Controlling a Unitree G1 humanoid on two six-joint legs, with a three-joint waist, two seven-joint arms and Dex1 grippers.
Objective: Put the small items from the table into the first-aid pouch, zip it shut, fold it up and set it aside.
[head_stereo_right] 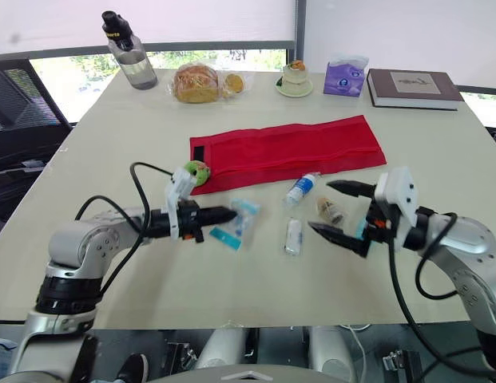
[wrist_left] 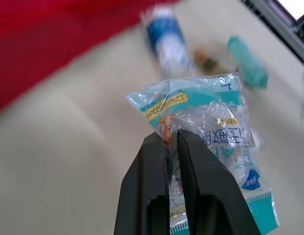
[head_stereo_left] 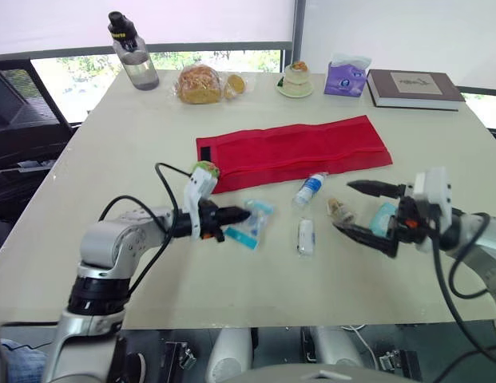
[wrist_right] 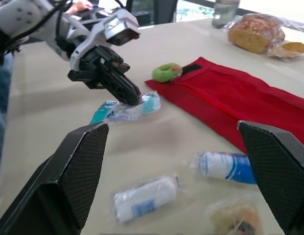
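The red pouch (head_stereo_left: 295,152) lies flat and unfolded across the middle of the table, with a green ring (head_stereo_right: 198,171) at its left end. My left gripper (head_stereo_left: 240,215) is shut on a clear, teal-printed packet (head_stereo_left: 257,223) just in front of the pouch; the left wrist view shows the packet (wrist_left: 210,122) pinched between the fingers. My right gripper (head_stereo_left: 355,209) is open near the table's right front, with a small brown packet (head_stereo_left: 340,209) and a teal item (head_stereo_left: 383,217) by its fingers. A blue-labelled small bottle (head_stereo_left: 310,190) and a wrapped white roll (head_stereo_left: 306,236) lie between the grippers.
Along the far edge stand a water bottle (head_stereo_left: 134,52), bagged bread (head_stereo_left: 200,84), a dessert on a saucer (head_stereo_left: 295,80), a purple tissue pack (head_stereo_left: 346,77) and a book (head_stereo_left: 414,88). A dark chair (head_stereo_left: 24,104) sits off the table's left side.
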